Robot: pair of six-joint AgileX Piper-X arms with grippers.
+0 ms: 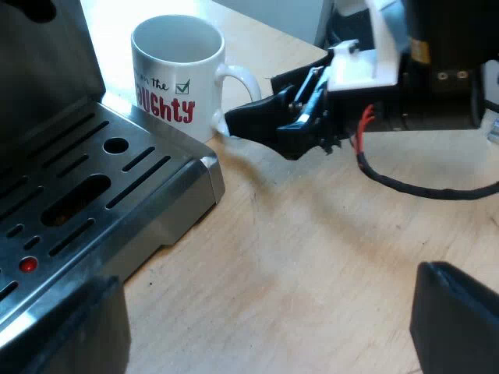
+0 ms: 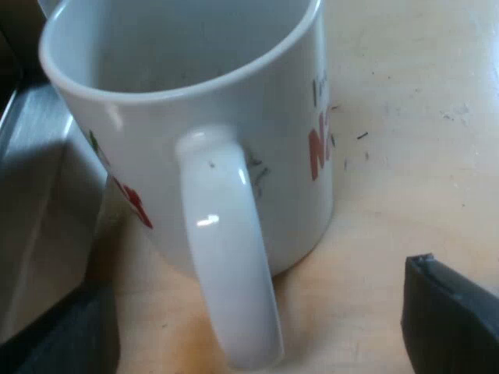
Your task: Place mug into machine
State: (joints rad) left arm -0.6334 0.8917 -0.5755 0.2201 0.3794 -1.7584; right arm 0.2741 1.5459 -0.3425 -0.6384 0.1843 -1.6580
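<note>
Glossy white mug (image 1: 175, 74) stands upright on the pale wooden table (image 1: 312, 257), just beside the slotted brushed-metal drip tray (image 1: 93, 187) of the espresso machine (image 1: 39, 78). There's the right gripper (image 2: 261, 331) at its smooth looped handle (image 2: 226, 257), black fingers spread wide either side. The left gripper (image 1: 265, 335) hangs over bare wood, fingers wide, holding nothing.

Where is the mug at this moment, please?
In the left wrist view, the mug stands upright on the table beside the machine's drip tray, its handle at the right gripper.
</note>
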